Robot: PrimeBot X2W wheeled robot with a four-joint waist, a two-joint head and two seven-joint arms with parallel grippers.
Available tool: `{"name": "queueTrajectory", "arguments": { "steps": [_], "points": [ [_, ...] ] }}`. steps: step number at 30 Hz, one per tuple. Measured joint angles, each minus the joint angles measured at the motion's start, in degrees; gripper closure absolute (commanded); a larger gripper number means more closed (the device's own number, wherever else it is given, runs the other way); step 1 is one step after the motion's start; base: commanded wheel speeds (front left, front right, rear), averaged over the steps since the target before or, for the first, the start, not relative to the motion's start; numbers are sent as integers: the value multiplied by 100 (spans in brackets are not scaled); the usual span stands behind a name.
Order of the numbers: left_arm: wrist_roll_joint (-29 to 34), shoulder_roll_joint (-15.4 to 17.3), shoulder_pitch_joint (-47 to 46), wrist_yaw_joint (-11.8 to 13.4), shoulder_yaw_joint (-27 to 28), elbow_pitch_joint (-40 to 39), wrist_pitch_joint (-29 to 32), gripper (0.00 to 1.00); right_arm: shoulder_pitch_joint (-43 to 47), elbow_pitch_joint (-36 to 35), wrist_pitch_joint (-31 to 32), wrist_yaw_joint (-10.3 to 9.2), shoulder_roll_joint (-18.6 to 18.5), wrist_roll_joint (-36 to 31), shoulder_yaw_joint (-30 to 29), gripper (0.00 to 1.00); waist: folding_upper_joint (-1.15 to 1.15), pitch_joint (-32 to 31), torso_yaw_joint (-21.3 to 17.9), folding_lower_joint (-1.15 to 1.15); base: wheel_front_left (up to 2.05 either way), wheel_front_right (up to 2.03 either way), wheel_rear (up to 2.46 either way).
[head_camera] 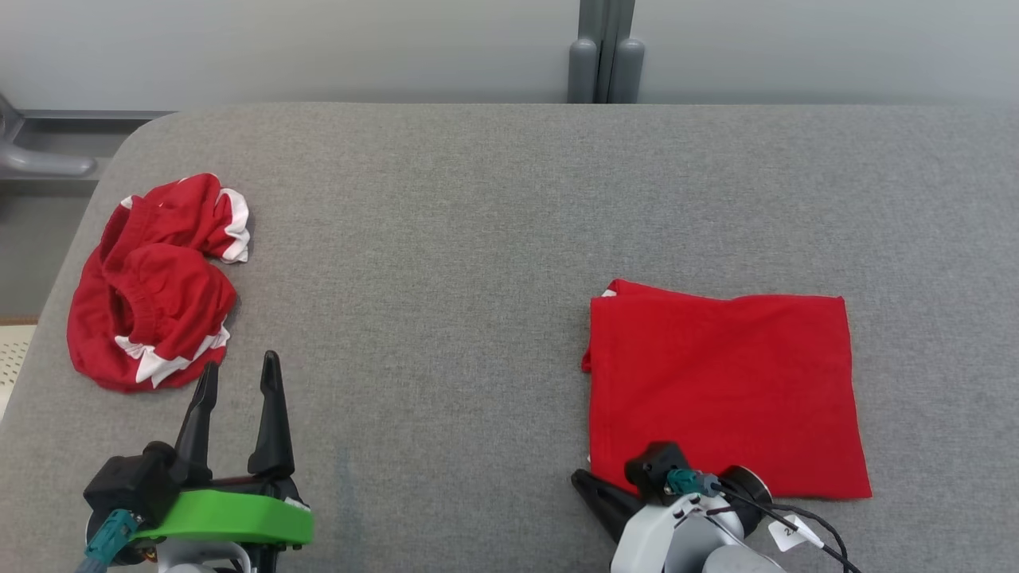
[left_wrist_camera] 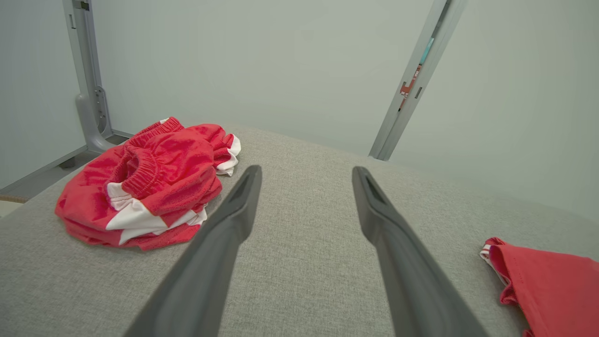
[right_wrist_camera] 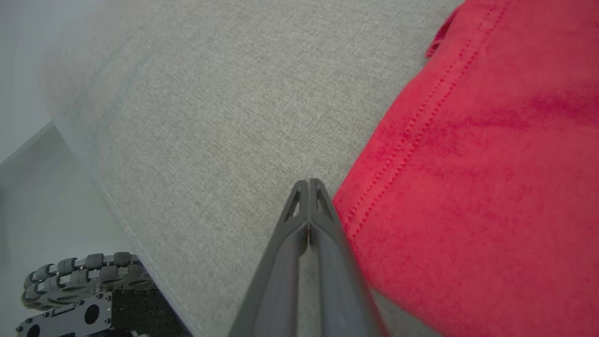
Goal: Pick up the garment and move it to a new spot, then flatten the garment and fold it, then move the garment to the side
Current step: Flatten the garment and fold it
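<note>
Surface: grey cloth-covered counter (head_camera: 446,263), with a pale wall behind it.
Folded red garment (head_camera: 724,390): lies flat on the counter's right side as a neat rectangle.
Crumpled red-and-white garment (head_camera: 155,286): heaped near the counter's left edge, well apart from the folded one.
Left claw (head_camera: 239,362): fingers spread wide and holding nothing, just beside the crumpled heap.
Right claw (right_wrist_camera: 309,185): fingers pressed together, tips just beside the folded garment's near left corner.

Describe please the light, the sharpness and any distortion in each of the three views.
Head view: soft even light, sharp, only a faint shadow under the crumpled garment. Left wrist view: wide-angle lens makes the grey posts splay; the left end effector looks slightly soft. Right wrist view: folded garment stitching sharp, table far corner hazy.
</note>
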Motion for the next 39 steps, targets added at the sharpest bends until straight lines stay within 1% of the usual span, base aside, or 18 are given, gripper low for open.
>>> {"name": "queueTrajectory", "arguments": {
  "steps": [2,4,5,6,9,13,17,19,23,26,31,39],
  "points": [
    [1,-3,3,0,10,-1,0,0,-20,-191,-24,3,-98,279,241,100,0,-15,-37,0,0,0,0],
    [1,-7,5,-1,30,-5,0,0,-102,-438,-124,3,-237,501,277,100,0,-36,-76,0,0,0,0],
    [1,-7,10,0,51,-12,0,0,-148,-591,-203,3,-323,593,212,57,0,-49,-100,0,0,0,0],
    [2,-5,24,0,76,-22,0,0,-182,-725,-288,3,-396,658,90,0,0,-61,-128,0,0,0,0],
    [4,-5,80,-1,134,-44,0,0,-203,-1118,-500,3,-514,702,-504,0,0,-97,-209,0,0,0,0],
    [62,-10,112,0,205,-86,-1,0,-139,-1647,-552,2,-589,459,-1473,0,0,-152,-334,0,0,0,0],
    [109,-11,130,0,267,-131,0,0,86,-2060,-325,3,-537,98,-2485,0,0,-214,-455,0,0,0,0],
    [157,-11,132,0,289,-187,0,0,190,-2248,-191,-1,-521,-79,-2863,0,0,-244,-508,0,0,0,0],
    [204,-12,155,0,311,-209,0,0,349,-2447,-5,0,-482,-307,-3377,0,0,-311,-573,0,0,0,0],
    [248,-9,177,0,297,-198,0,0,419,-2482,33,-1,-474,-421,-3719,0,0,-357,-591,0,0,0,0],
    [259,-4,179,0,164,-77,0,0,499,-2470,66,-1,-400,-519,-4051,0,0,-403,-608,0,0,0,0],
    [211,41,112,0,85,204,53,0,575,-2436,201,0,-354,-545,-4076,0,0,-507,-644,0,0,0,0]
  ]
}}
